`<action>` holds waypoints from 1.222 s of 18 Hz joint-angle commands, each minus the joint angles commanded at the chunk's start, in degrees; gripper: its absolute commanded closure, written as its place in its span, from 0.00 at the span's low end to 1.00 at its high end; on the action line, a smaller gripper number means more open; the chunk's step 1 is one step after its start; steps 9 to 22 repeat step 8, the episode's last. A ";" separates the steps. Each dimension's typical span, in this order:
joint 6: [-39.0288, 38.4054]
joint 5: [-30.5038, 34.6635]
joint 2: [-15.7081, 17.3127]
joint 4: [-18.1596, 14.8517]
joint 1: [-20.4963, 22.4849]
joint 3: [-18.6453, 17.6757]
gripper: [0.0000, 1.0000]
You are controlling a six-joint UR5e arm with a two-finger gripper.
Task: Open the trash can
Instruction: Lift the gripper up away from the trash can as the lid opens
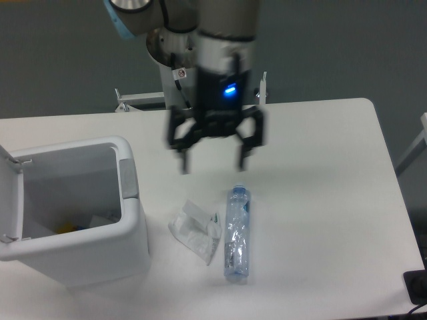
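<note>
The trash can (133, 240) is a large boxy white bin at the left of the table. Its lid (10, 193) stands swung up at the far left edge, so the inside shows, with some items at the bottom. A grey push-button tab (127, 179) sits on its right rim. My gripper (213, 163) hangs above the table to the right of the bin, apart from it. Its two fingers are spread wide and hold nothing.
A crushed clear plastic bottle (237, 233) with a blue label lies on the white table (320, 173) below the gripper. A crumpled clear wrapper (195, 230) lies between the bottle and the bin. A metal frame (133, 100) stands behind the table.
</note>
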 joint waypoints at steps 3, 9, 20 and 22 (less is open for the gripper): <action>12.75 4.13 -0.09 -1.06 2.73 -0.61 0.00; 29.46 11.08 1.05 -5.72 4.14 -3.42 0.00; 29.46 11.08 1.05 -5.72 4.14 -3.42 0.00; 29.46 11.08 1.05 -5.72 4.14 -3.42 0.00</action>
